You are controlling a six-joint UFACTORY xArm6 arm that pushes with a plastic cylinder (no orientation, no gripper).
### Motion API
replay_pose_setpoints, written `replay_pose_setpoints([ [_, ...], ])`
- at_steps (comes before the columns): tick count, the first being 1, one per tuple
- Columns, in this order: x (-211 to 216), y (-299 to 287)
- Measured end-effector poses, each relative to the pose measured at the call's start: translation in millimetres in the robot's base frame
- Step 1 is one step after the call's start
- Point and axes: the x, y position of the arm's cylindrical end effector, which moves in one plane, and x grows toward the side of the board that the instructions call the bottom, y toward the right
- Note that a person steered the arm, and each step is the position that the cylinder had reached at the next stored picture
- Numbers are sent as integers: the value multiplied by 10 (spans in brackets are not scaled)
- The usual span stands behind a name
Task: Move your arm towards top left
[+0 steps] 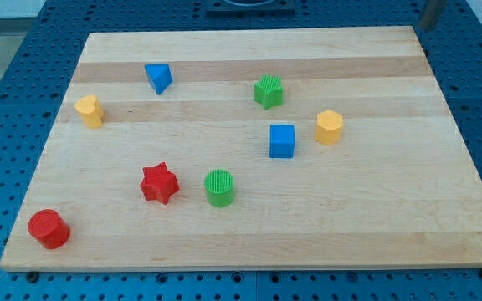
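Note:
My tip [425,27] shows as a short grey-dark rod end at the view's top right, just past the board's top right corner and far from every block. On the wooden board [249,234] lie a blue triangular block [158,78], a yellow block [89,110], a green star-like block [269,91], a blue cube [282,140], a yellow hexagonal block [328,127], a red star [159,183], a green cylinder [219,187] and a red cylinder [48,228]. The nearest block to the tip is the yellow hexagonal one, well below and to its left.
The board lies on a blue perforated table [23,50] that shows on all sides. A dark fixture [249,7] sits beyond the board's top edge at the middle.

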Motion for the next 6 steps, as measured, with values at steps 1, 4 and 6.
replay_pose_setpoints([
  [1,1,-19],
  [4,10,-33],
  [6,6,-83],
])
